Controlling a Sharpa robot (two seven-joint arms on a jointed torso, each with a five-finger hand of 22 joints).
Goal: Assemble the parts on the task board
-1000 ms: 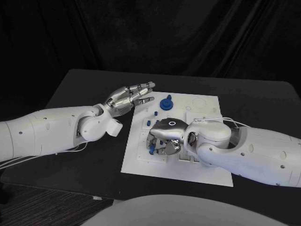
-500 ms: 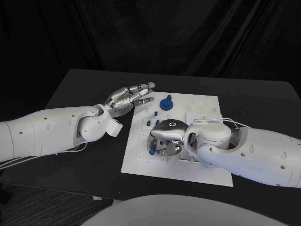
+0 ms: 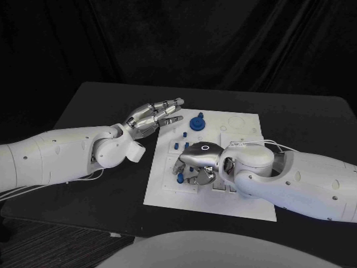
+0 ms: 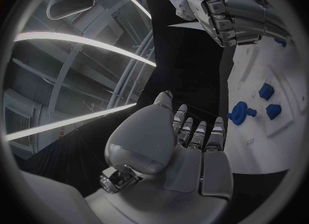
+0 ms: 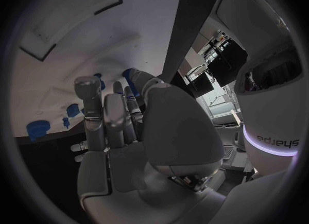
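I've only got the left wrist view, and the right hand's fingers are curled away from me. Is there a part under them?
Observer: Yes. The head view shows a small blue part right at the fingers of the right hand, on the near left area of the task board.
Operator: Is it gripped?
Observer: I cannot tell. The right wrist view shows blue beside a fingertip, but the contact itself is hidden.
Operator: And where is the left hand relative to the board?
Observer: In the head view the left hand is empty with its fingers apart, above the table, just off the board's far left corner.
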